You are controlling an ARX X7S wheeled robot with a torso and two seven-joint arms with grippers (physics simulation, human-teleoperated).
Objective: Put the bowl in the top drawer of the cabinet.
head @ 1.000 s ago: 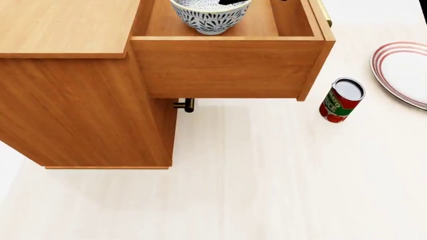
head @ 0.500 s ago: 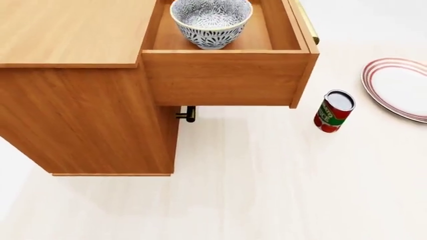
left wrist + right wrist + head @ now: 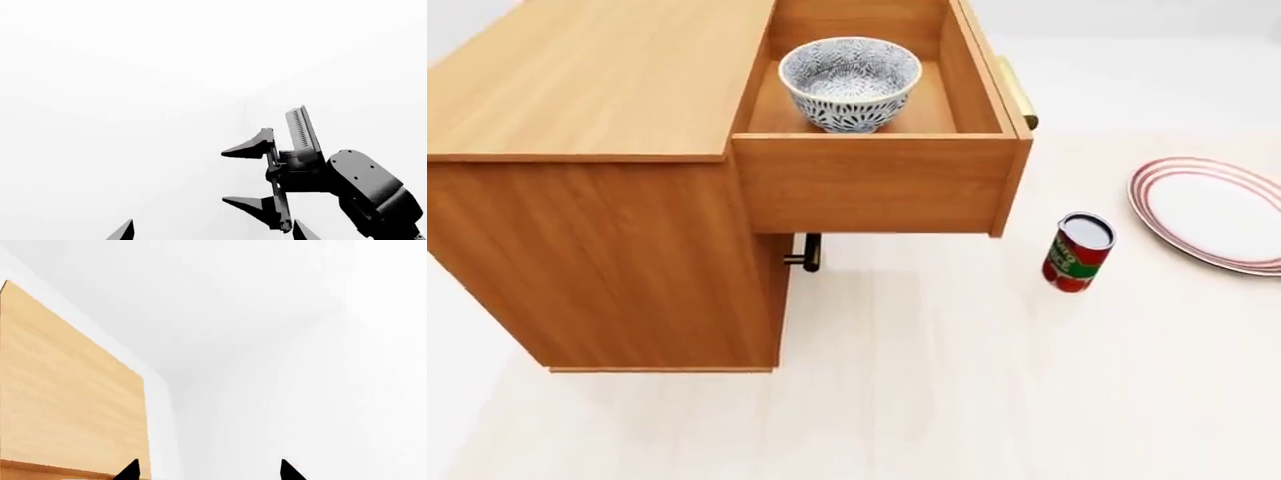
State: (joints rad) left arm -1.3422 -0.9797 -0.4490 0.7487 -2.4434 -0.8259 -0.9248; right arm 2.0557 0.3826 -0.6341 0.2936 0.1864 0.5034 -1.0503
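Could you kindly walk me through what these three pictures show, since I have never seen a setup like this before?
These are simulator renders of a wheeled robot with two arms. The head view looks down from its head onto a wooden cabinet whose top drawer stands pulled open, with a speckled bowl sitting inside. On the pale tabletop beside it stand a red can and a plate with red rings. The other two pictures come from cameras near each gripper. The left wrist view shows the right gripper open and empty against white; only the left gripper's own fingertips show. The right wrist view catches a wooden panel, probably part of the cabinet. Nothing is held.
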